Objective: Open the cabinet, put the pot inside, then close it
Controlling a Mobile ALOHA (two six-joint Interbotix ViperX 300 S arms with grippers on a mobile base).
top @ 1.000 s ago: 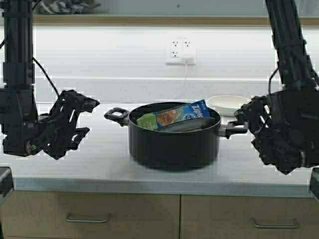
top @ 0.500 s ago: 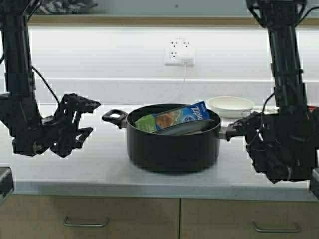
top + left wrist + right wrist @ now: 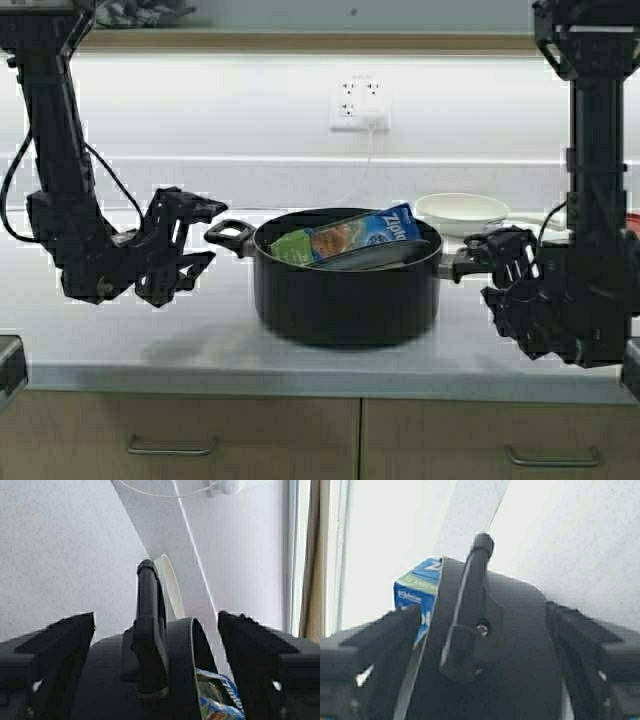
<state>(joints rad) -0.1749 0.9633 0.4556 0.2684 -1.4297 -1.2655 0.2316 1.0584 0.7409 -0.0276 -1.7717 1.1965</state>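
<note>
Left end effector [image 3: 195,238]: is being held with fingers apart just beside the pot's left loop handle [image 3: 231,235], not touching it; in the left wrist view the handle [image 3: 148,630] is being framed between the two fingers [image 3: 47,655].
Right end effector [image 3: 500,268]: is being held spread at the pot's right handle [image 3: 462,265]; in the right wrist view the handle [image 3: 467,605] is lying between the fingers [image 3: 377,645], which are standing clear of it.
Pot [image 3: 345,290]: is being carried upright by the desk [image 3: 200,340], between the two arms.
Pot contents: a blue Ziploc box [image 3: 350,236] is being held tilted inside.
Behind the pot: a cream pan [image 3: 462,210] is resting on the desk, below a wall outlet [image 3: 360,105].
Below the desk edge: tan drawers [image 3: 180,435] are being shown.
</note>
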